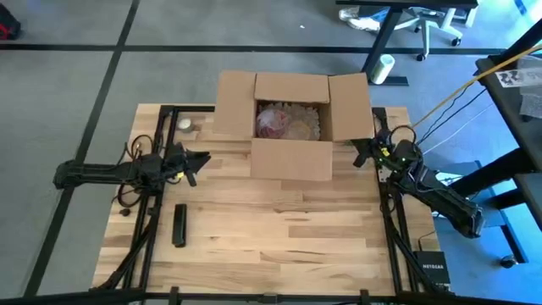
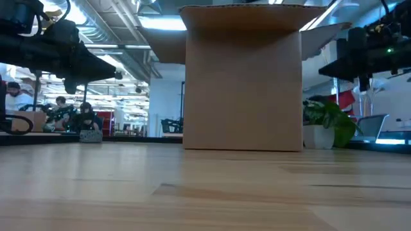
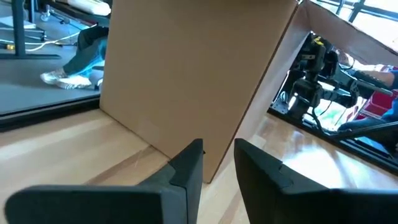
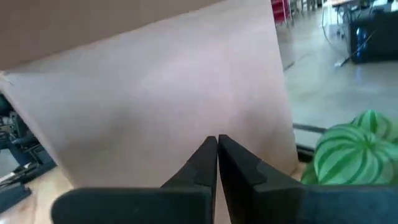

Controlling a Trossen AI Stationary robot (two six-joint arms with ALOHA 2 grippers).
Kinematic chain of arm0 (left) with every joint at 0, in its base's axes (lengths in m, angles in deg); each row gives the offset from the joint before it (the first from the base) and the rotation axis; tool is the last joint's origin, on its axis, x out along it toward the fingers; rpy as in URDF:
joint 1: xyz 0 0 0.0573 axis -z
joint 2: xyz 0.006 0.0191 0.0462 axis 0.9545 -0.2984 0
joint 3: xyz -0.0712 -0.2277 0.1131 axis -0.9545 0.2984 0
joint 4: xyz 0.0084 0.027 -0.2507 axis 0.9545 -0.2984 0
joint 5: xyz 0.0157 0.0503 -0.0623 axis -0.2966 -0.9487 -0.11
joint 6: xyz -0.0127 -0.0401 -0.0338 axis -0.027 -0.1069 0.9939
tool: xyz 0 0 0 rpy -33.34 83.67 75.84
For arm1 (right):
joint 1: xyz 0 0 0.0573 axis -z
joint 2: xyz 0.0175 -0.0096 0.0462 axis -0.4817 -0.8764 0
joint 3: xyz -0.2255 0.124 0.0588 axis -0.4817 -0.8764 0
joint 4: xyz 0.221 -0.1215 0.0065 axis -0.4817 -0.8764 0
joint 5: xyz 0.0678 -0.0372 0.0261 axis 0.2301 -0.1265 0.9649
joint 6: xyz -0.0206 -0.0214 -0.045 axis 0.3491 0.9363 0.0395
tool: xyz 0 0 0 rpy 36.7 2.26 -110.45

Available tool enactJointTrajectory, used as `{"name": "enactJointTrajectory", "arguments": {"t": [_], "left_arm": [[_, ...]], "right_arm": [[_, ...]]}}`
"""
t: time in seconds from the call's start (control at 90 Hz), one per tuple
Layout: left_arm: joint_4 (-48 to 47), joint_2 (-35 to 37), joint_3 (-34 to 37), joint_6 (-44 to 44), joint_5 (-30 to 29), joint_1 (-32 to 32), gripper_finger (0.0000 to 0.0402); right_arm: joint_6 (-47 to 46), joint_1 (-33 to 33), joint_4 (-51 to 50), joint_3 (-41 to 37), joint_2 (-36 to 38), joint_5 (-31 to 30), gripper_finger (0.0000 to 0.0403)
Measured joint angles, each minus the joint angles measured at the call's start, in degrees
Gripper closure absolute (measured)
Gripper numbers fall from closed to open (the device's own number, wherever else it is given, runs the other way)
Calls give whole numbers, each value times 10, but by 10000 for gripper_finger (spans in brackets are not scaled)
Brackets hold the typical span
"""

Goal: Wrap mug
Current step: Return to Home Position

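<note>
An open cardboard box stands at the middle of the table's far half, flaps spread. Inside lies crumpled pale paper with a pinkish-red patch showing; I cannot make out the mug itself. My left gripper hovers left of the box, pointing at its left wall, fingers a little apart with nothing between them. My right gripper hovers right of the box under the right flap, facing the right wall, fingers shut together. Both are off the tabletop in the low view.
A black oblong object lies on the near left of the table. A small white round thing sits at the far left. A green plant stands beyond the box's right side. Bare wood fills the near half.
</note>
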Motion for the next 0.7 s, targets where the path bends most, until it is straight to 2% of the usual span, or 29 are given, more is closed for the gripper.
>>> {"name": "enactJointTrajectory", "arguments": {"t": [0.111,0.178,0.7], "left_arm": [[0,0,0,0,0,0,328],[0,0,0,0,-1,0,328],[1,1,0,0,-1,0,328]], "right_arm": [[-17,0,55,-45,-4,20,403],[-20,0,73,-47,-12,28,403],[-21,0,64,-47,-10,30,403]]}}
